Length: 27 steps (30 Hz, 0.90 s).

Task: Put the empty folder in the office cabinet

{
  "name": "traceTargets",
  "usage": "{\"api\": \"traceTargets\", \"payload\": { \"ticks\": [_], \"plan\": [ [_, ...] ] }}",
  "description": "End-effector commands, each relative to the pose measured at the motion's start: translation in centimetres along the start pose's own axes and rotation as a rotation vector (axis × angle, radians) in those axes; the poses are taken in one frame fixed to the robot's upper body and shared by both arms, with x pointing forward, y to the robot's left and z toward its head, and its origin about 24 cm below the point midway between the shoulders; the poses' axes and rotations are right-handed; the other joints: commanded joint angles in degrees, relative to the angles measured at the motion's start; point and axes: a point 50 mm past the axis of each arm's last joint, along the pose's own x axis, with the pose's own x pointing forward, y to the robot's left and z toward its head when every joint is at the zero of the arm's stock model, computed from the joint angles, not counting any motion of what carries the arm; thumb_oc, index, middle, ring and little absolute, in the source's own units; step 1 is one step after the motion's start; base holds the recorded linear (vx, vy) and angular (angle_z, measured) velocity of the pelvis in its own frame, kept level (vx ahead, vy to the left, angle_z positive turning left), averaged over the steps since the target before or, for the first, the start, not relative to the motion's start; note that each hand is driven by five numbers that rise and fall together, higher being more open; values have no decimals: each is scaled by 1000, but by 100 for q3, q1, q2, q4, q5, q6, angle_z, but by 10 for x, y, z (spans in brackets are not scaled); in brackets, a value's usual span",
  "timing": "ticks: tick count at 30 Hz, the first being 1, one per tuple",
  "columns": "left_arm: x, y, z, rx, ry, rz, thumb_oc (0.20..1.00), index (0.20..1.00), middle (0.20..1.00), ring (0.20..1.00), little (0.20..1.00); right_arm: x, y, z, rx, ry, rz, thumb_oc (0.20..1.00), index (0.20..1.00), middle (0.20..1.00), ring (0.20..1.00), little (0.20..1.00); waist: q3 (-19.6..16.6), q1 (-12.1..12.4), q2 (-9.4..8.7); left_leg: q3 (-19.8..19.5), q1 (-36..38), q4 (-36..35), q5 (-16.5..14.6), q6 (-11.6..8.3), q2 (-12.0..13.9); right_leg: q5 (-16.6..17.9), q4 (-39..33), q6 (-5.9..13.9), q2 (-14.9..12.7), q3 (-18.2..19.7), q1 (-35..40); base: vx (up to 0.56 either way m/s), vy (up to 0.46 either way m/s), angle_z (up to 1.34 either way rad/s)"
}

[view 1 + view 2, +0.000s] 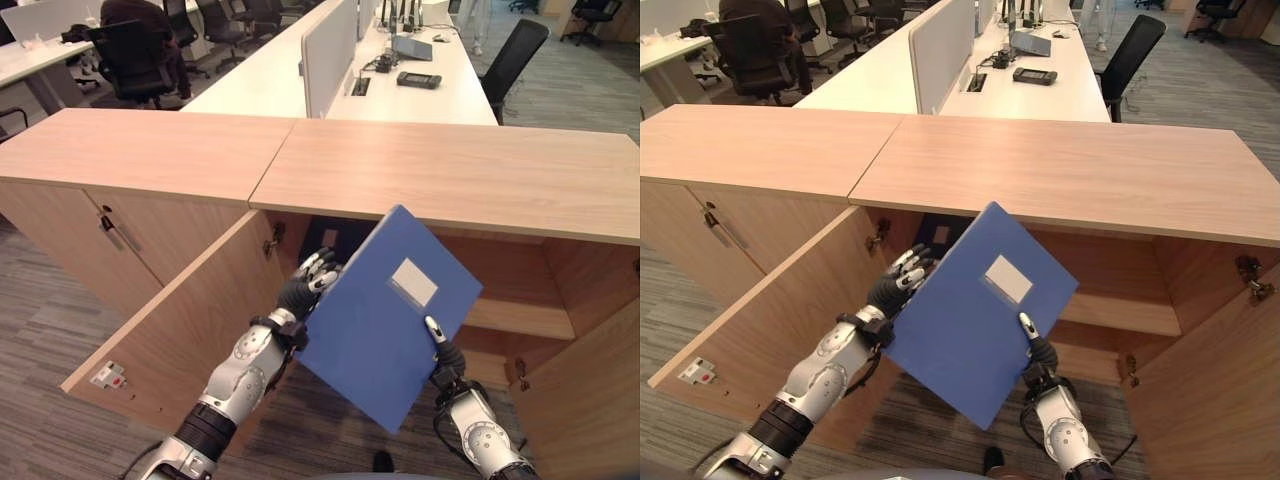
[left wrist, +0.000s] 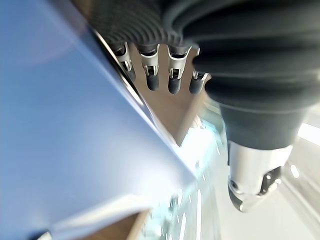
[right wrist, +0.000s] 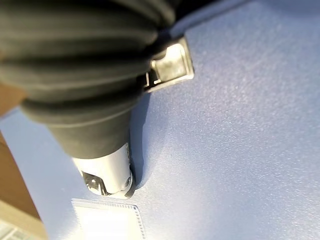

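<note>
I hold a blue folder [image 1: 385, 320] with a white label, tilted, in my right hand in front of the open wooden cabinet [image 1: 450, 175]. My left hand [image 1: 305, 285] is at the folder's left edge; its fingers [image 2: 155, 75] stand open, free of the folder [image 2: 60, 125], and its thumb [image 2: 252, 180] stands apart. At the lower right edge my right hand [image 1: 440, 350] pinches the folder, its thumb [image 3: 107, 172] pressed on the blue front face [image 3: 225, 125] and its fingers hidden behind. The cabinet's inner shelf [image 1: 515, 318] shows behind the folder.
The cabinet's left door [image 1: 190, 320] swings out toward me and the right door [image 1: 590, 400] stands open at the right. A closed cabinet door with a handle [image 1: 110, 228] is at the left. Behind are white desks with a divider [image 1: 325, 50] and black chairs [image 1: 135, 55].
</note>
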Motion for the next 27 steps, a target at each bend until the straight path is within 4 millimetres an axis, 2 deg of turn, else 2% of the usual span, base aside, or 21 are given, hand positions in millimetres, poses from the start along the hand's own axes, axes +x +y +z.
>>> {"api": "traceTargets", "payload": {
  "ticks": [1,2,7,12,13,17,18,20,24,27],
  "plan": [
    [-16,9,-47,-50,174,71,1000,1000,1000,1000,1000,11,6,-15,321,-91,-67,200,200,200,200,200,-9,-117,-320,-250,-212,-5,-75,-202,30,-255,36,497,-185,-164,251,0,0,0],
    [-31,28,-60,-57,218,161,1000,1000,1000,1000,1000,-1,-24,-21,278,-70,-184,200,200,200,200,200,18,-140,-313,-250,-226,-5,-63,-210,21,-251,36,501,-179,-166,244,0,0,0],
    [-59,58,-87,-74,316,326,1000,1000,1000,1000,1000,-10,-42,-22,309,-89,-274,200,200,200,200,200,17,-149,-298,-260,-236,-5,-66,-204,16,-267,36,509,-178,-162,235,0,0,0],
    [-77,75,-120,-71,459,433,1000,1000,1000,1000,1000,-17,-68,-31,295,-33,-385,200,200,200,200,200,6,-154,-290,-246,-231,-5,-69,-210,10,-283,36,506,-175,-141,240,0,0,0],
    [-77,75,-119,-72,459,433,1000,1000,1000,1000,1000,-17,-68,-31,295,-33,-384,200,200,200,200,200,7,-154,-289,-245,-231,-5,-69,-210,10,-283,36,506,-174,-141,241,0,0,0],
    [-100,87,-154,-102,624,523,1000,1000,1000,1000,1000,-29,-95,-48,252,87,-501,200,200,200,200,200,-3,-135,-303,-240,-234,-5,-57,-214,-7,-290,36,484,-167,-117,245,0,0,0],
    [-108,89,-165,-118,682,560,1000,1000,1000,1000,1000,-36,-107,-54,249,129,-563,200,200,200,200,200,-8,-131,-298,-246,-233,-5,-63,-213,-9,-297,36,484,-169,-119,247,0,0,0],
    [-114,92,-172,-113,720,590,1000,1000,1000,1000,1000,-41,-115,-57,253,153,-605,200,200,200,200,200,-4,-126,-288,-262,-235,-5,-70,-215,-12,-310,36,483,-169,-113,245,0,0,0],
    [-120,97,-176,-89,757,613,1000,1000,1000,1000,1000,-41,-117,-55,263,148,-613,200,200,200,200,200,-5,-125,-282,-270,-233,-5,-65,-228,-10,-328,36,478,-170,-115,257,4,-10,0],
    [-129,105,-177,-89,770,674,1000,1000,1000,1000,1000,-29,-109,-41,242,100,-559,200,200,200,200,200,-5,-124,-277,-313,-188,-5,-35,-291,80,-422,36,421,-112,-120,310,33,-103,1]
  ]
}}
